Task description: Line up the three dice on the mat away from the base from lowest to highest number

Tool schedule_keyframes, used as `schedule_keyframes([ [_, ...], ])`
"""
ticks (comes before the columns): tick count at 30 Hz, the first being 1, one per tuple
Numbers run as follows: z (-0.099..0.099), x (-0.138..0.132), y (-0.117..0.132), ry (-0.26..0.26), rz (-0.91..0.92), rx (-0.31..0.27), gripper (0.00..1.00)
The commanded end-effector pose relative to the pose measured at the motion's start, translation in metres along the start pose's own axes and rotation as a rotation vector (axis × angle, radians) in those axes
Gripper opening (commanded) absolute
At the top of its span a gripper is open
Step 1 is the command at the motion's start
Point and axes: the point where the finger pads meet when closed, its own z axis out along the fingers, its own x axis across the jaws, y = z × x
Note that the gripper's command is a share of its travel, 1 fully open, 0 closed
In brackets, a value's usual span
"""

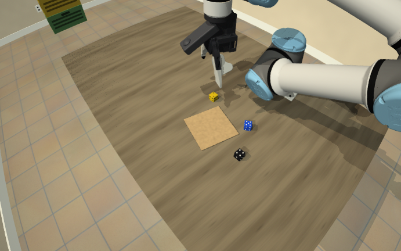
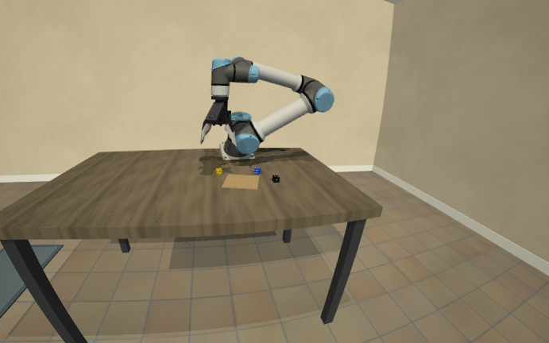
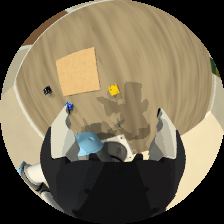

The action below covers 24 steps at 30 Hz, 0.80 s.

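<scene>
A tan square mat [image 1: 210, 127] lies on the wooden table; it also shows in the side view [image 2: 241, 182] and the wrist view [image 3: 78, 71]. A yellow die [image 1: 213, 96] sits on the table just off the mat's far corner, also in the wrist view [image 3: 114, 90]. A blue die [image 1: 248, 125] sits just off the mat's right side, and it shows in the wrist view [image 3: 69, 105]. A black die [image 1: 239, 154] sits on the table off the mat's near right corner. My gripper [image 1: 219, 73] is open and empty, high above the table, above and behind the yellow die.
The robot's base [image 2: 237, 149] stands at the table's far edge behind the mat, and its forearm [image 1: 320, 81] reaches over the table's right side. A green and yellow crate [image 1: 62, 14] stands on the floor far left.
</scene>
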Motion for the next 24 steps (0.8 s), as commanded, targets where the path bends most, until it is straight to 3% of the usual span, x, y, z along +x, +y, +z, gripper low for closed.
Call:
schedule_keyframes([
  [1,0.002,-0.001,-0.001,-0.011,-0.152,0.014,1.0],
  [24,0.012,-0.004,0.001,-0.006,-0.756,0.017,1.0],
])
